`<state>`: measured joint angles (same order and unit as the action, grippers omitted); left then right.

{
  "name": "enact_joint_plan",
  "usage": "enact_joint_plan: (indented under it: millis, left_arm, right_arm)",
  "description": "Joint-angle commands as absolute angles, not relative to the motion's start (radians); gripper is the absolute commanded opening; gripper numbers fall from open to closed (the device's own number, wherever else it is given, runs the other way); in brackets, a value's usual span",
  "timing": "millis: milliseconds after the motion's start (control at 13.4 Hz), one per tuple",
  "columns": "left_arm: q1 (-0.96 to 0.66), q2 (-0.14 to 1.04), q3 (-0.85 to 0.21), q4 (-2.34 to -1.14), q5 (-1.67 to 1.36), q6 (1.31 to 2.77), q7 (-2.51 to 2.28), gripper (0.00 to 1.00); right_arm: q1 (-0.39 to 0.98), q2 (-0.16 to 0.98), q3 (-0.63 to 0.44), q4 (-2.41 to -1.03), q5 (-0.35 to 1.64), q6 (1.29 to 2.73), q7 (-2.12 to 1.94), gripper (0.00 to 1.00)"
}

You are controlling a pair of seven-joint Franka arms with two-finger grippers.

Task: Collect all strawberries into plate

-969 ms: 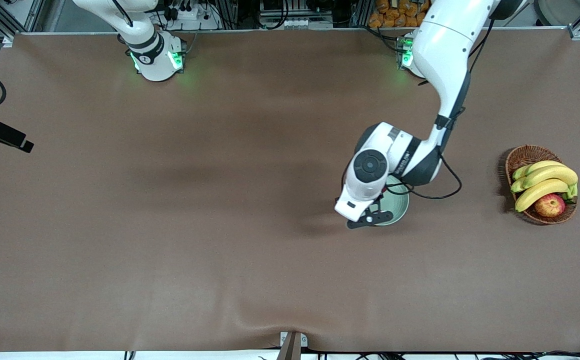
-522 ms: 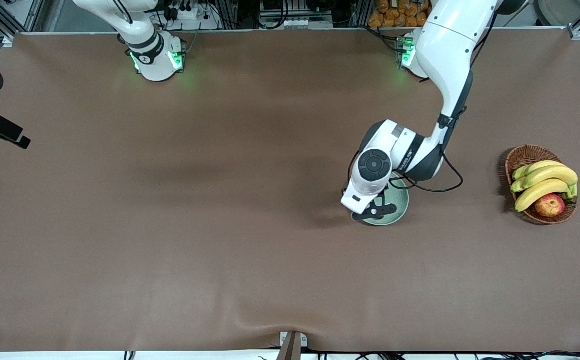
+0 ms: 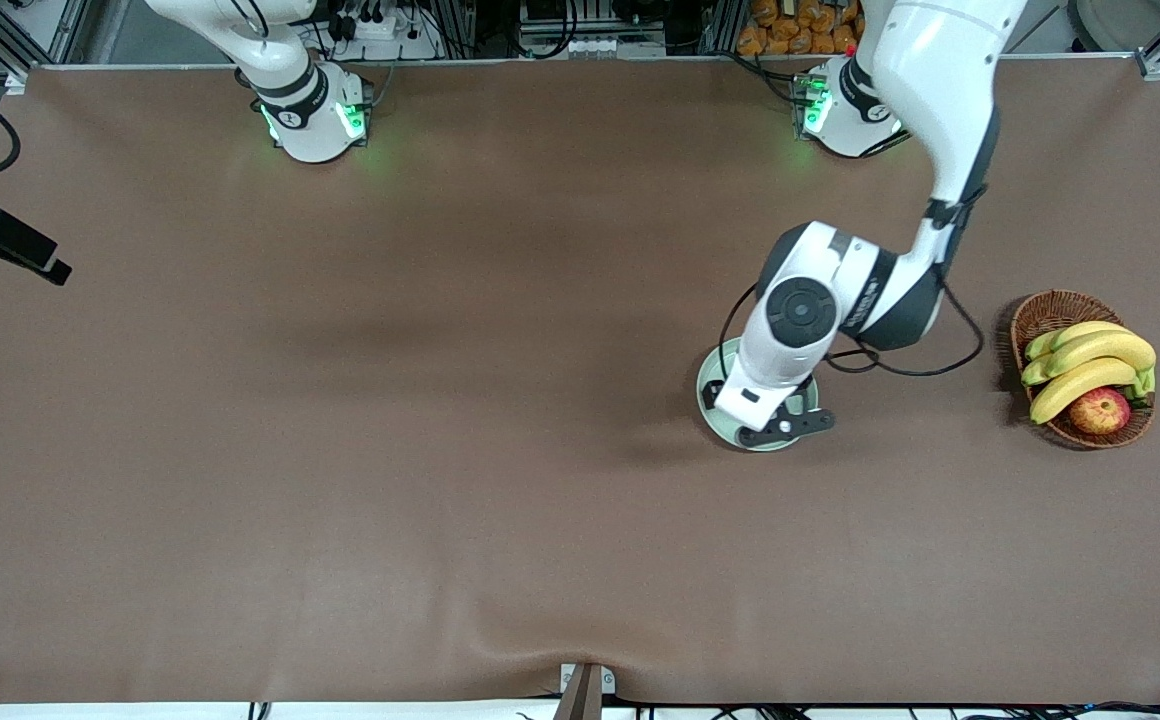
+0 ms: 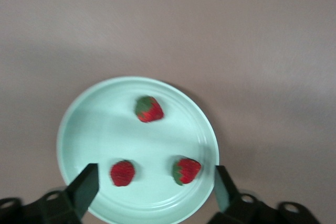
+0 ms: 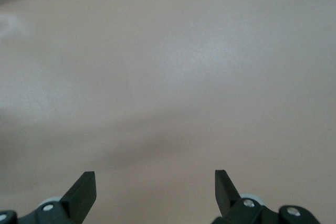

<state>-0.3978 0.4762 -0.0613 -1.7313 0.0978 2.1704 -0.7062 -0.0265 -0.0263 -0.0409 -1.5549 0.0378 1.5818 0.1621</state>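
We see the brown worktop (image 3: 340,450) carrying a wicker basket (image 3: 1050,312) of bananas (image 3: 1090,365) and an apple (image 3: 1100,410) at the left arm's end. Nearer the middle sits the mint-green plate (image 4: 94,129), and all three strawberries (image 4: 149,109) lie in it, apart from one another. The left gripper (image 4: 152,192) hangs over the plate, jaws released and empty. The right gripper (image 5: 155,192) waits above bare worktop, jaws spread wide.
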Motion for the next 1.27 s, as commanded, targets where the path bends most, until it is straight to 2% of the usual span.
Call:
enact_joint_plan:
  millis: [0, 298, 596, 745, 894, 1192]
  left_arm:
    - [-0.333, 0.347, -0.069, -1.767, 0.107, 2.117, -0.608, 1.00]
    - [-0.223, 0.174, -0.071, -1.763, 0.083, 1.953, -0.361, 1.00]
    - [-0.126, 0.052, -0.074, -1.737, 0.063, 1.772, -0.146, 1.00]
    - [-0.094, 0.035, -0.083, -1.674, 0.063, 1.636, -0.068, 1.00]
    - [-0.028, 0.035, -0.144, -1.576, 0.063, 1.522, -0.035, 1.00]
    - [-0.018, 0.035, -0.164, -1.500, 0.019, 1.453, -0.044, 1.00]
  right_arm:
    - [-0.026, -0.025, -0.037, -1.534, 0.026, 1.580, 0.153, 1.00]
    - [-0.021, -0.025, -0.037, -1.534, 0.021, 1.578, 0.153, 1.00]
    - [-0.020, -0.026, -0.009, -1.534, -0.023, 1.578, 0.153, 1.00]
    - [-0.023, -0.026, -0.011, -1.534, -0.021, 1.578, 0.153, 1.00]
    - [-0.023, -0.026, -0.011, -1.534, -0.021, 1.578, 0.153, 1.00]
    - [-0.018, -0.026, -0.011, -1.534, -0.021, 1.578, 0.153, 1.00]
